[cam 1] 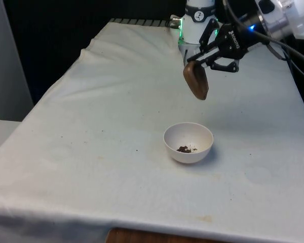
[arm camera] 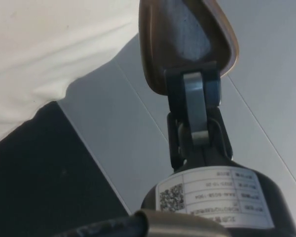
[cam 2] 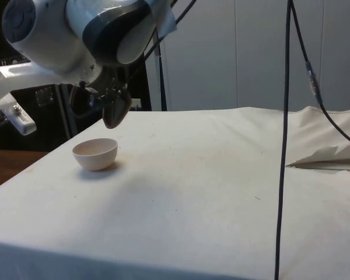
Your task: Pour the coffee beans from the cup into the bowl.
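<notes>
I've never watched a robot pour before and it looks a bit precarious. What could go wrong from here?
1. The brown cup hangs tipped well above the white bowl, and in the front view seems slightly behind it, so any remaining beans could miss and land on the cloth.
2. The fingers pinch only the cup's rim, so it might slip.
3. A few beans lie in the light bowl; falling beans could bounce out.

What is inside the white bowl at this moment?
In the front view, the white bowl holds a small heap of dark coffee beans at its bottom. In the side view its wall hides the inside. The brown cup hangs tipped above it.
</notes>
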`<control>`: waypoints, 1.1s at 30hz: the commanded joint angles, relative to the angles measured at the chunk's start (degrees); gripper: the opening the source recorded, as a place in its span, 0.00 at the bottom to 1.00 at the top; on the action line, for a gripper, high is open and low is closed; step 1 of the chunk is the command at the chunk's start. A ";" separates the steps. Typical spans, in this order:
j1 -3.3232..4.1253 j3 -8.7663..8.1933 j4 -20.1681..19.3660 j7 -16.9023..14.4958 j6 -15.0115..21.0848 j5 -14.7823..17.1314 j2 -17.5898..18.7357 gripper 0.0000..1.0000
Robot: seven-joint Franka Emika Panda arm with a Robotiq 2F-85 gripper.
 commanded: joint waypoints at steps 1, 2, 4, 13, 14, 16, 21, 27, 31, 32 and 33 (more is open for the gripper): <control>-0.74 0.40 -0.86 0.34 1.60 0.57 -0.63 0.01; -0.80 0.40 -0.92 0.34 1.83 0.80 -0.69 0.01; -0.92 0.34 -1.09 0.29 2.23 1.32 -0.69 0.01; -0.34 -0.86 -1.43 0.00 3.09 3.32 -0.86 0.01; -1.03 -0.52 -2.23 0.17 4.81 4.13 -1.43 0.01; -1.03 -0.74 -2.52 0.11 5.33 4.70 -1.60 0.01; -1.26 -1.09 -3.27 0.06 6.88 6.25 -1.95 0.01; -1.38 -1.43 -3.84 0.00 8.31 7.73 -2.23 0.01; -1.43 -1.78 -4.24 -0.06 9.28 8.71 -2.41 0.01; -0.69 -2.29 -3.55 -0.06 7.96 8.42 -1.95 0.01; -1.43 -1.89 -4.41 -0.11 9.57 9.00 -2.52 0.01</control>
